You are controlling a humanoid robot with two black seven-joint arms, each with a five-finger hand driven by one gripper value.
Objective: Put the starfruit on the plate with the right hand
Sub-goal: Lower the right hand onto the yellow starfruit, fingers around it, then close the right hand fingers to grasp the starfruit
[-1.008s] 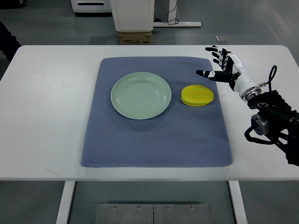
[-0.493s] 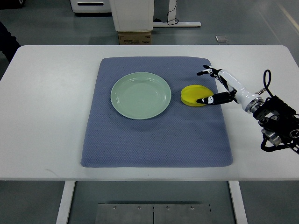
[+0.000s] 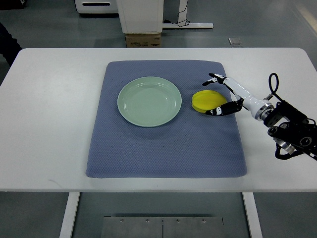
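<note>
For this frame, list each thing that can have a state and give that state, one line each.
starfruit: lying on the mat right of the plate, not lifted
plate: empty, upright on the mat
right hand: open, fingers spread around the starfruit's right side, grip not closed
mat: flat on the table
table: bears the mat
left hand: not in view

Right hand (image 3: 225, 94) came down from 2 o'clock off the mat and slid left toward 9 o'clock, closing in on the starfruit (image 3: 208, 101). Palm was raised and facing up a second ago; now it's low, fingers (image 3: 213, 78) spread around the fruit's 3 o'clock edge, thumb near its 5 o'clock side. Forearm dropped lower toward 4 o'clock.
</note>
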